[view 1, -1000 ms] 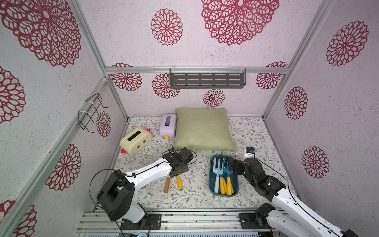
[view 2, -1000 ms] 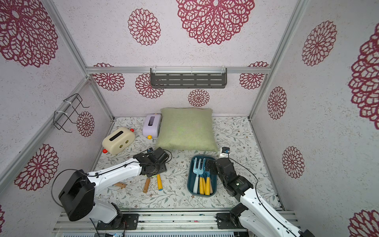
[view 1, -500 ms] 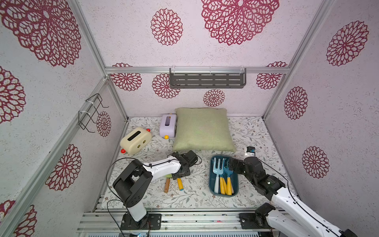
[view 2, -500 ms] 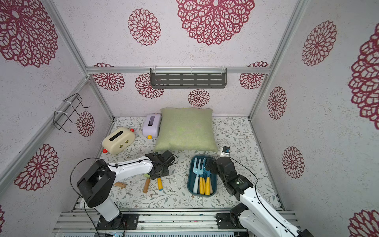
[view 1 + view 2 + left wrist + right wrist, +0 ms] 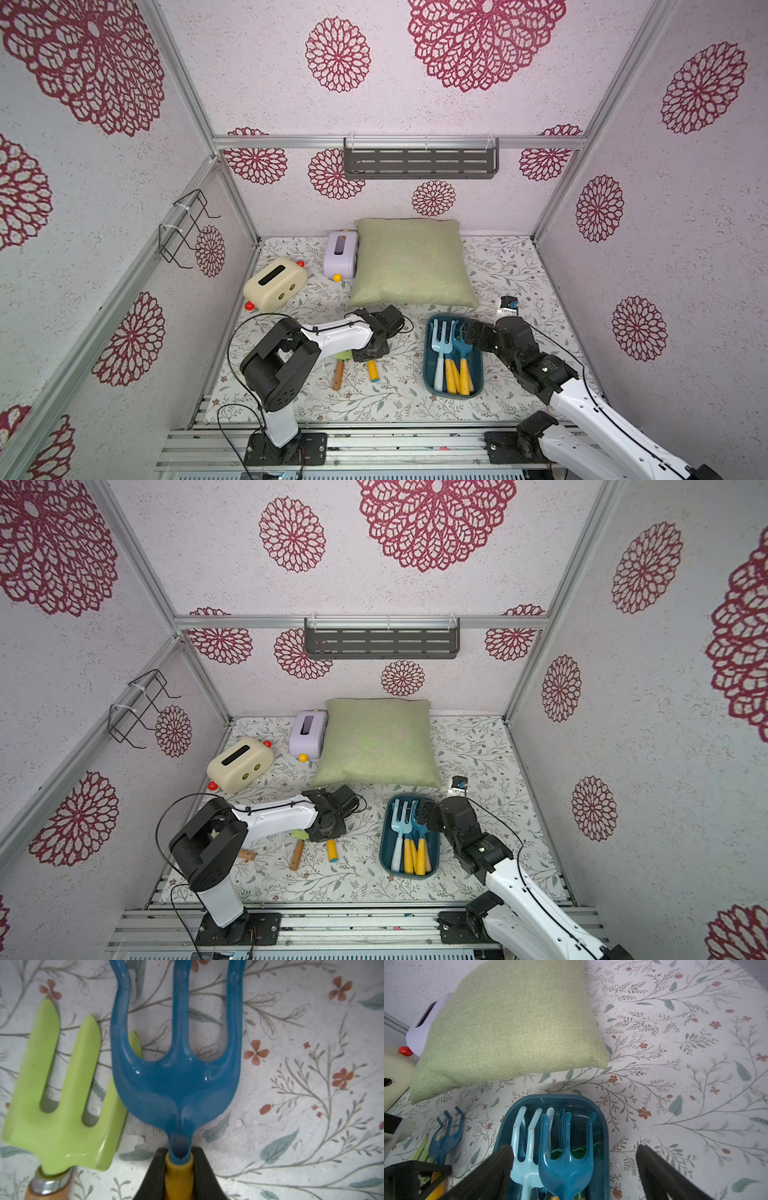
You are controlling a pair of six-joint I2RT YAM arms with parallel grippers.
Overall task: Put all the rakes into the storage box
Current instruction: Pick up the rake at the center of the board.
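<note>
The rake has a dark blue three-tined head and a yellow handle, and lies on the floral mat. My left gripper is shut on the handle just behind the head. In both top views the gripper hides the head, and only the yellow handle end sticks out. The right wrist view shows the rake left of the storage box. This teal tub holds several toy tools. My right gripper hovers open over the tub's far end, holding nothing.
A lime green fork with a wooden handle lies touching the rake's head. A green pillow, a cream toy and a lilac toy sit further back. A grey shelf and a wire rack hang on the walls.
My left gripper has closed on the rake's handle, and the gripper has come down. The right arm has not moved.
</note>
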